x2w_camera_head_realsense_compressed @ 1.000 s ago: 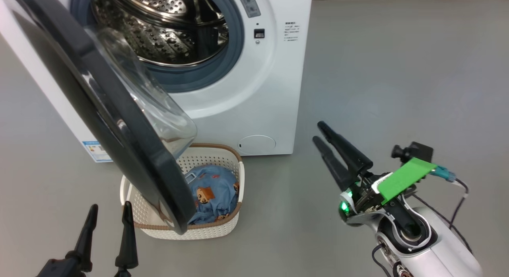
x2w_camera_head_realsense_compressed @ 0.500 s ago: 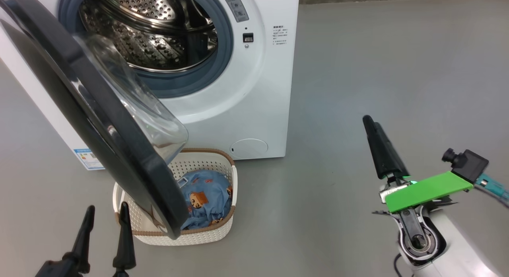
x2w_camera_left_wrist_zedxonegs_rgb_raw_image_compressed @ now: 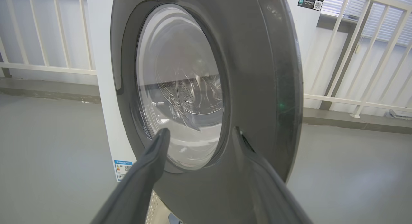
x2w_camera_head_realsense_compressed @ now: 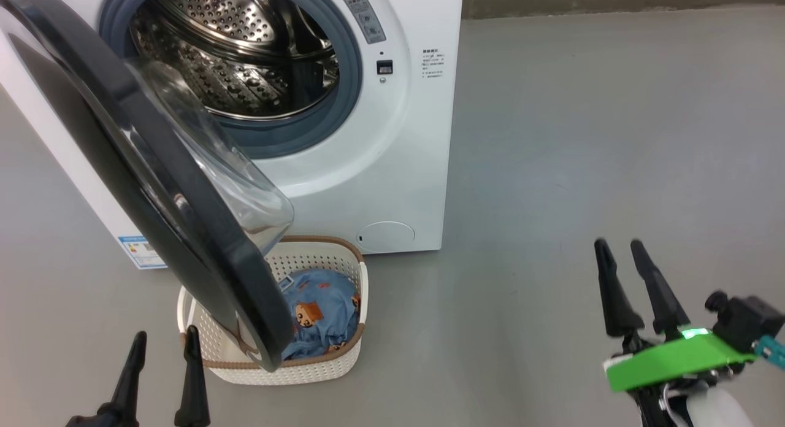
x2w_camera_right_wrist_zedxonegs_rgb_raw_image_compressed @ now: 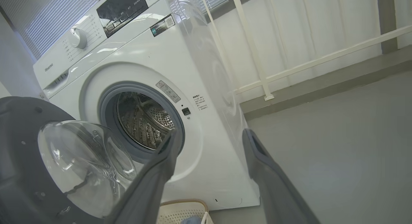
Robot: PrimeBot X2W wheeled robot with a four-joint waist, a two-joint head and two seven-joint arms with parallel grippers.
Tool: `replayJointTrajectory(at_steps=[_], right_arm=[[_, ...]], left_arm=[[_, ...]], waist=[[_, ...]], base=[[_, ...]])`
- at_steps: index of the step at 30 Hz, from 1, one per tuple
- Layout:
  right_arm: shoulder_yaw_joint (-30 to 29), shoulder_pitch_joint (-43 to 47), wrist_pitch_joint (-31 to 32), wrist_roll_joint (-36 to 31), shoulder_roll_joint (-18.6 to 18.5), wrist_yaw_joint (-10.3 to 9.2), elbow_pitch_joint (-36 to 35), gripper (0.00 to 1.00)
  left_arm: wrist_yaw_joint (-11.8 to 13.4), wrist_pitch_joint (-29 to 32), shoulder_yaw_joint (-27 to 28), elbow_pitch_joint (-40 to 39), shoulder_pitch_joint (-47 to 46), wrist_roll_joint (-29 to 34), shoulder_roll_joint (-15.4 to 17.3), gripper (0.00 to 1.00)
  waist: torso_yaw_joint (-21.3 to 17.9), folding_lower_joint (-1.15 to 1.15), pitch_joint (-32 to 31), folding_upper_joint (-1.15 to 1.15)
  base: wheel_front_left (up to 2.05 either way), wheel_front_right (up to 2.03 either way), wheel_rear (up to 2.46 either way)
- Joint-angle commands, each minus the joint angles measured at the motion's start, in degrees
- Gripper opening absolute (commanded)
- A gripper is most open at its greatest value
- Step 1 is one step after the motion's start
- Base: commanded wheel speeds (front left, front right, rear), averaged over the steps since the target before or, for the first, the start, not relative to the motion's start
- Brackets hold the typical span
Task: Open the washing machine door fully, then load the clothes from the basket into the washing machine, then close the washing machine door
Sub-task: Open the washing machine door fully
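Note:
The white washing machine (x2w_camera_head_realsense_compressed: 405,138) (x2w_camera_right_wrist_zedxonegs_rgb_raw_image_compressed: 206,72) stands at the upper left with its steel drum exposed. Its black-rimmed door (x2w_camera_head_realsense_compressed: 153,188) (x2w_camera_left_wrist_zedxonegs_rgb_raw_image_compressed: 257,72) (x2w_camera_right_wrist_zedxonegs_rgb_raw_image_compressed: 22,159) hangs swung out over the basket (x2w_camera_head_realsense_compressed: 343,365) (x2w_camera_right_wrist_zedxonegs_rgb_raw_image_compressed: 180,211) on the floor in front. Blue bear-print clothes (x2w_camera_head_realsense_compressed: 319,310) lie inside the basket, partly hidden by the door. My left gripper (x2w_camera_head_realsense_compressed: 164,340) (x2w_camera_left_wrist_zedxonegs_rgb_raw_image_compressed: 199,134) is open at the lower left, close to the door's outer face, holding nothing. At the lower right my right gripper (x2w_camera_head_realsense_compressed: 619,246) (x2w_camera_right_wrist_zedxonegs_rgb_raw_image_compressed: 210,134) is open over bare floor, well apart from the machine.
Grey floor (x2w_camera_head_realsense_compressed: 582,138) spreads to the right of the machine. A white railing (x2w_camera_right_wrist_zedxonegs_rgb_raw_image_compressed: 289,66) (x2w_camera_left_wrist_zedxonegs_rgb_raw_image_compressed: 351,56) runs along the wall behind it, with a low kerb (x2w_camera_head_realsense_compressed: 613,0) at the floor's far edge.
My right arm has pulled back from near the machine to the lower right and turned so its fingers point up the view. The head camera has shifted a little. The door and basket stay put.

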Motion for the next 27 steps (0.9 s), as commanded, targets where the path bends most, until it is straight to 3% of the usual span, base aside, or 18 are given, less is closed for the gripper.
replayJointTrajectory(at_steps=[1, 15, 27], right_arm=[[0.48, 0.32, -0.68, -2.34, 0.20, 0.41, -2.42, 1.00], [-4.26, 7.70, -0.68, -23.32, 2.59, 0.41, -5.70, 1.00], [-6.02, 8.26, -0.69, -30.33, 4.24, 0.41, -3.71, 1.00]], left_arm=[[0.54, -0.54, 1.72, -1.89, -0.54, 0.19, 0.89, 1.00], [1.39, -0.54, 1.31, -2.00, 0.35, 1.94, 0.89, 1.00], [0.58, -0.54, 0.07, 0.15, 0.64, 5.42, 0.89, 1.00]], waist=[[0.07, 0.00, -0.11, 0.00], [-0.02, 0.00, -0.39, 0.00], [0.34, 0.00, -0.51, 0.00]], base=[[0.00, 0.00, 0.00], [0.00, 0.00, 0.00], [0.00, 0.00, 0.00]])
